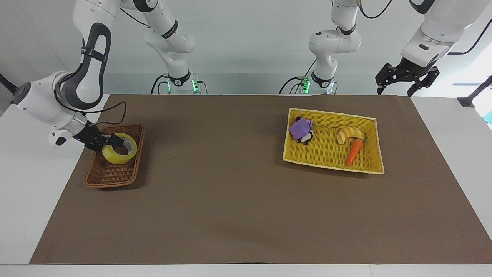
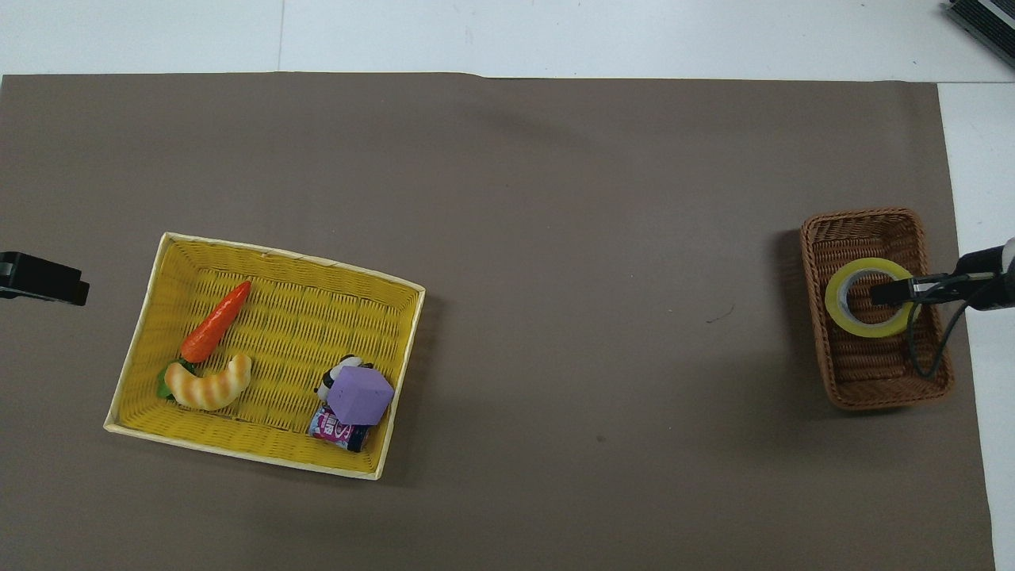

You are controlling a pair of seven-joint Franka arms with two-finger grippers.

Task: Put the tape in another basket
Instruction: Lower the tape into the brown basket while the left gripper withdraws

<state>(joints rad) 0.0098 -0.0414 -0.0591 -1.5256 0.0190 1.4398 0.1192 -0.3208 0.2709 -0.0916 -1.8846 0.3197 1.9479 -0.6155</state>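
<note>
The yellow tape roll (image 1: 117, 158) sits low inside the dark brown wicker basket (image 1: 111, 181) at the right arm's end of the table. My right gripper (image 1: 109, 141) is shut on the roll's wall, one finger inside the core. I cannot tell whether the roll touches the basket floor. In the overhead view the tape (image 2: 860, 327) lies in the middle of the brown basket (image 2: 880, 392) with the right gripper (image 2: 888, 293) on it. My left gripper (image 1: 394, 92) is open and empty, raised over the table corner at the left arm's end; it also shows in the overhead view (image 2: 47, 279).
A large yellow basket (image 1: 371, 169) at the left arm's end holds a carrot (image 1: 354, 151), a croissant (image 1: 349, 134), a purple block (image 1: 300, 129) and a small panda toy (image 1: 306, 138). A brown mat (image 1: 230, 192) covers the table.
</note>
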